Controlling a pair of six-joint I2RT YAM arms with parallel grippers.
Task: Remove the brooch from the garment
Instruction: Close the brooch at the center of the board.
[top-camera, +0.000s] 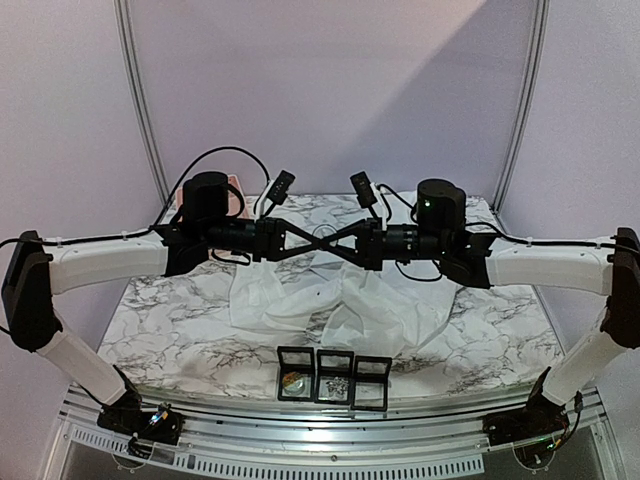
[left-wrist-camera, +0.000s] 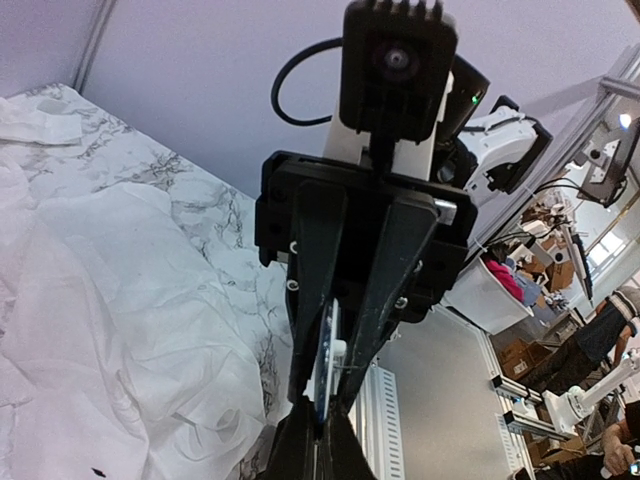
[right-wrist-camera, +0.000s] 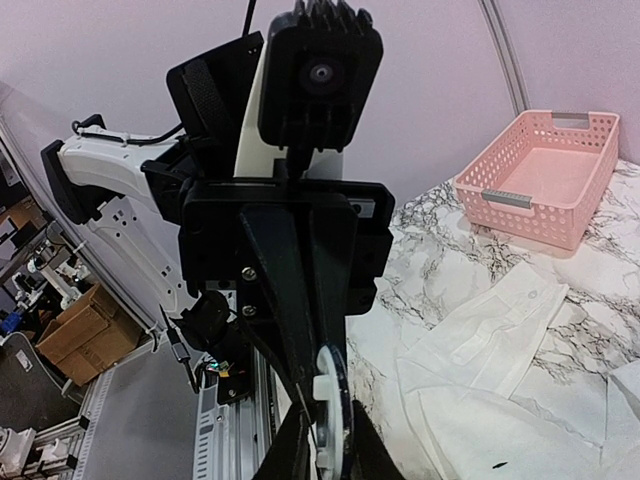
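The brooch (left-wrist-camera: 330, 372) is a thin round disc with a white clasp and a wire pin on its back. It is held edge-on in the air, clear of the garment. My left gripper (left-wrist-camera: 322, 440) and right gripper (right-wrist-camera: 328, 445) meet tip to tip over the middle of the table (top-camera: 320, 240), and the left has its jaws closed on the brooch (right-wrist-camera: 338, 400) while the right is still closing on it. The garment (top-camera: 340, 300) is a white wrinkled shirt lying spread on the marble table below. It also shows in the left wrist view (left-wrist-camera: 110, 330) and the right wrist view (right-wrist-camera: 500, 400).
Three black display boxes (top-camera: 333, 376) stand in a row near the front edge. A pink basket (right-wrist-camera: 545, 175) sits at the back left, mostly hidden behind my left arm (top-camera: 235, 185). A small dark speck (top-camera: 318, 297) lies on the shirt.
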